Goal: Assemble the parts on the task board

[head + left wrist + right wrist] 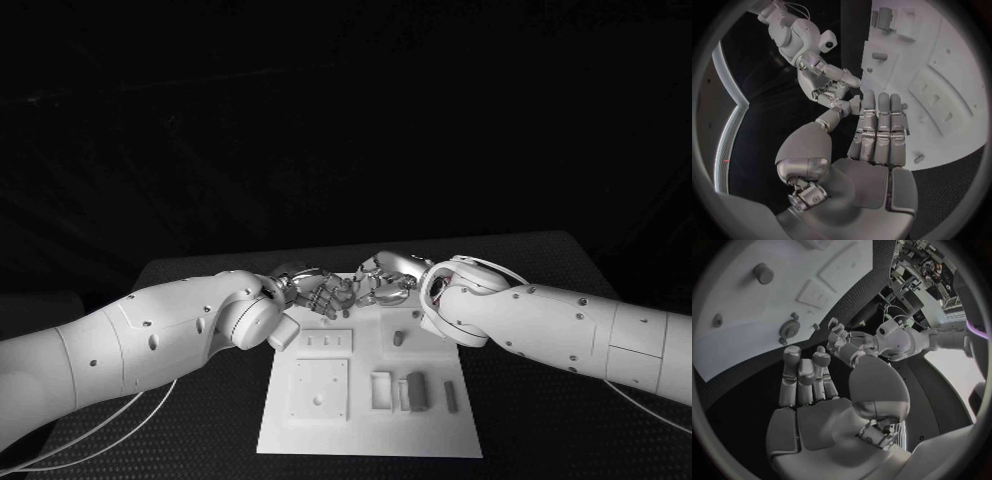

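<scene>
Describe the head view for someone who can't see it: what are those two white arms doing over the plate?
Two white arms reach in from either side, and the left robot hand and right robot hand meet fingertip to fingertip above the far edge of a white task board on a black table. Small grey parts lie on the board nearer the camera.

White arms [130, 345], silver robot hands [325, 292].
</scene>
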Action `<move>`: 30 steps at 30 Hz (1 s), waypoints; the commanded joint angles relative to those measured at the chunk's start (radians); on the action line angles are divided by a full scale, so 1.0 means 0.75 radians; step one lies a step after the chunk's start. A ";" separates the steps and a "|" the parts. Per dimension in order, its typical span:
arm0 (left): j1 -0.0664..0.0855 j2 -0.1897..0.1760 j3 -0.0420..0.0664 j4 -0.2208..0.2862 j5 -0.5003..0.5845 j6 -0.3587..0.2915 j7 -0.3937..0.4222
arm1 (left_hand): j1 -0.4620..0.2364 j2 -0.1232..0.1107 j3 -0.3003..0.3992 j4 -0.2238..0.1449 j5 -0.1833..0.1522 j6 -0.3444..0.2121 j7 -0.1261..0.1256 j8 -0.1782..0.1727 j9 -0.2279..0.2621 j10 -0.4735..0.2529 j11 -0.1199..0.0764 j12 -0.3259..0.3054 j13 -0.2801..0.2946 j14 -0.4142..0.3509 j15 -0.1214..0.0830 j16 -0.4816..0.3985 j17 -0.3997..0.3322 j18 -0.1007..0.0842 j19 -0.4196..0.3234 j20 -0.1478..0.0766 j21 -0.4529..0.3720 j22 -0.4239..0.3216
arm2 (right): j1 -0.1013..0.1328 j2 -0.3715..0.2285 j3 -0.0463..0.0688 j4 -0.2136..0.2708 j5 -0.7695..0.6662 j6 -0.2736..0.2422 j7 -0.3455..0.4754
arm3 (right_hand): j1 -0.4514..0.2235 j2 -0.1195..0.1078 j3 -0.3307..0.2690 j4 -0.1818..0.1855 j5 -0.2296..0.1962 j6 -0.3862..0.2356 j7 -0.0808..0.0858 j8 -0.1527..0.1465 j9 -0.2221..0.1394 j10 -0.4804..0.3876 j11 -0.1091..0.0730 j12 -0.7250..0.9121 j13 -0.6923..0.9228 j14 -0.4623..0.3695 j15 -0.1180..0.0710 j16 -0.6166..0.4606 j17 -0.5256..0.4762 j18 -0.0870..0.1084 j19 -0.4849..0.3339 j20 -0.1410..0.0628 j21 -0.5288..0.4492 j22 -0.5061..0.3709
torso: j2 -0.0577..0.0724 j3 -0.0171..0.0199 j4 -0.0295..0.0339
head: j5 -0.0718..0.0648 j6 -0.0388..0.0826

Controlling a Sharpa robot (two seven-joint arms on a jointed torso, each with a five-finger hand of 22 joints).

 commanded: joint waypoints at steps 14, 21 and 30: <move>0.002 -0.010 -0.003 0.001 -0.347 0.025 -0.111 | 0.038 0.017 0.010 0.006 -0.193 0.094 -0.085 -0.074 0.029 -0.011 -0.008 -0.011 0.044 0.030 -0.003 -0.016 0.037 -0.019 0.017 -0.007 0.020 0.057 | 0.003 -0.036 0.006 -0.126 0.116 -0.064 0.056 | -0.016 -0.021 0.010 0.005 0.008 0.225 0.005 -0.045 -0.001 -0.085 -0.008 -0.022 -0.008 -0.033 0.008 -0.029 -0.006 0.017 -0.026 0.014 -0.031 0.010 | -0.001 0.0000 0.0012 | 0.007 -0.008; 0.002 -0.007 -0.013 -0.001 -0.471 0.015 -0.213 | 0.039 0.003 -0.007 0.000 -0.070 0.126 -0.093 -0.107 0.056 0.074 -0.064 0.104 0.151 0.113 -0.075 0.232 0.143 -0.003 0.115 -0.077 0.163 0.234 | 0.030 -0.020 0.017 -0.234 0.167 -0.059 0.076 | -0.013 -0.022 0.012 0.002 0.008 0.223 0.007 -0.049 -0.001 -0.088 -0.006 -0.023 -0.008 -0.035 0.010 -0.031 -0.007 0.017 -0.029 0.015 -0.033 0.010 | -0.001 0.0002 0.0016 | 0.010 -0.019; 0.002 0.020 -0.054 0.012 -0.640 0.047 -0.402 | 0.031 -0.027 0.014 0.000 0.055 0.163 -0.126 -0.131 0.112 0.090 -0.119 0.412 0.379 0.148 -0.132 0.574 0.119 0.016 0.197 -0.135 0.304 0.434 | 0.035 -0.011 0.077 -0.314 0.194 -0.055 0.089 | -0.012 -0.019 0.012 0.000 0.008 0.222 0.008 -0.051 -0.001 -0.090 -0.004 -0.023 -0.008 -0.037 0.012 -0.032 -0.007 0.017 -0.031 0.016 -0.035 0.010 | 0.000 0.0017 0.0004 | 0.013 -0.040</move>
